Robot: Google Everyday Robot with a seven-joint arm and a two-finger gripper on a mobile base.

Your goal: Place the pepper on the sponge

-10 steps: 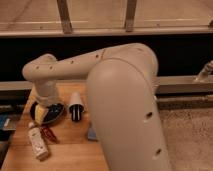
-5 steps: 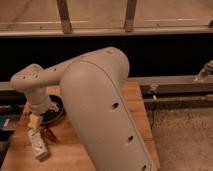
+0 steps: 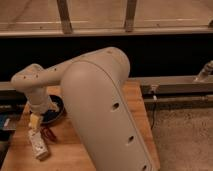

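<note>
One red pepper [image 3: 48, 133] lies on the desk [image 3: 15, 151], just beside a white bottle [image 3: 38, 146]. The gripper [image 3: 34, 121] hangs close above them, its fingers wide open and holding nothing. The big arm [image 3: 100, 115] hides the sponge. It looks like picking-up time: the fingers need to go down around the pepper.

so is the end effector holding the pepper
No, the pepper lies on the table beside the white bottle, with the end effector poised close by at the table's left side.
</note>
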